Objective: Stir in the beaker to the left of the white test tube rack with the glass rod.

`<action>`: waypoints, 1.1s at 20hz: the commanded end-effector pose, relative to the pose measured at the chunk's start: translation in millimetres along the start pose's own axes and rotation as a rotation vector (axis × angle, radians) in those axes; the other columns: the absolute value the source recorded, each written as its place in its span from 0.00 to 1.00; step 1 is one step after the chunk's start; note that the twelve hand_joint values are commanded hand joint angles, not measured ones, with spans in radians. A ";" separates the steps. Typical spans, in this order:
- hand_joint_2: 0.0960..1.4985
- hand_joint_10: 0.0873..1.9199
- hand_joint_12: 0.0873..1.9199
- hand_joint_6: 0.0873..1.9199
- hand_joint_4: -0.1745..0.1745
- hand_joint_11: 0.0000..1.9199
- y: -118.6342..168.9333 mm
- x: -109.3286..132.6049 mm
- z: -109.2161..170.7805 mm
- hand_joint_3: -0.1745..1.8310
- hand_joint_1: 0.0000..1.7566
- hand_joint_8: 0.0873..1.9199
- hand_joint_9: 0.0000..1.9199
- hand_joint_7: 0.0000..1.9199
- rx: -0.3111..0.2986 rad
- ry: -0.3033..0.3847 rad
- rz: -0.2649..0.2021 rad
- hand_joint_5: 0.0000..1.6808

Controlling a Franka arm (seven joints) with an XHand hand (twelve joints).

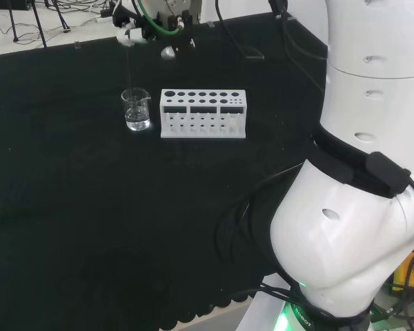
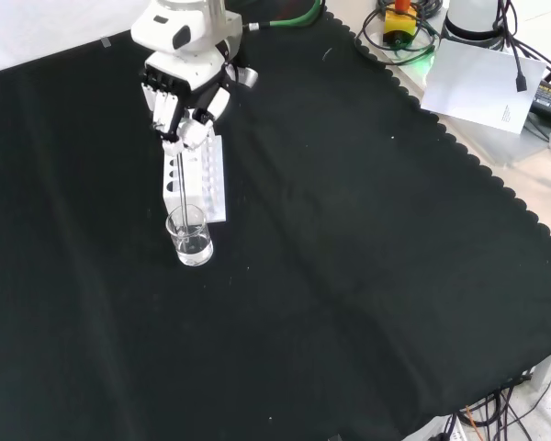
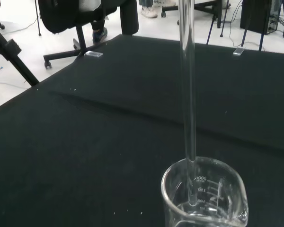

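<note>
— While the wrist view looks down its length, what does the glass rod (image 3: 188, 94) do?

— It stands close to upright, and its lower end dips inside the beaker (image 3: 204, 196), into the clear liquid at the bottom. Printed marks show on the beaker's wall.

— And from the front view, nearest first?

— Nearest is the beaker (image 2: 189, 236), standing on the black cloth (image 2: 349, 276). Just behind it is the white test tube rack (image 2: 205, 179), close beside it. The rod (image 2: 182, 184) rises from the beaker up to the hand (image 2: 185, 101), which hangs above the rack's far end.

— How are the fingers?

— Curled in, pinching the rod's top end between fingertips and thumb. I can't tell more of the grip than that.

— Does the head view agree?

— Yes. The 1 beaker (image 1: 136, 109) sits just left of the rack (image 1: 203, 114), with a narrow gap between them. The rod (image 1: 129, 69) shows as a faint vertical line above the beaker, and the hand (image 1: 134, 31) is at the cloth's far edge, over it.
</note>
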State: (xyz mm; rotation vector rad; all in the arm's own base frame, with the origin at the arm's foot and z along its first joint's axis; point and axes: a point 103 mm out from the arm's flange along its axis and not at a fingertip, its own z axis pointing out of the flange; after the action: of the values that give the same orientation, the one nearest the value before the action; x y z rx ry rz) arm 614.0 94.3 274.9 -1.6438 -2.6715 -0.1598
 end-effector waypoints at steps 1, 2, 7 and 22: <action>0.77 0.51 0.39 0.31 0.00 0.85 9.1 5.4 13.9 0.00 0.73 0.63 0.84 0.55 0.080 0.033 -0.035 0.62; 0.77 0.51 0.39 0.31 0.00 0.85 9.9 6.0 16.3 0.00 0.73 0.63 0.84 0.55 0.073 0.023 -0.033 0.61; 0.77 0.51 0.39 0.31 0.00 0.85 4.9 0.1 15.9 0.00 0.73 0.63 0.84 0.55 0.025 0.015 0.004 0.61; 0.77 0.51 0.39 0.31 0.00 0.85 -14.7 -25.7 3.3 0.00 0.73 0.63 0.84 0.55 0.033 -0.031 0.093 0.62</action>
State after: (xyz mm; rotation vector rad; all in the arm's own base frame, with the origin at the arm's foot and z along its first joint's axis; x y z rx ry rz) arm 620.2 74.8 261.1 -1.7461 -2.6009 -0.0974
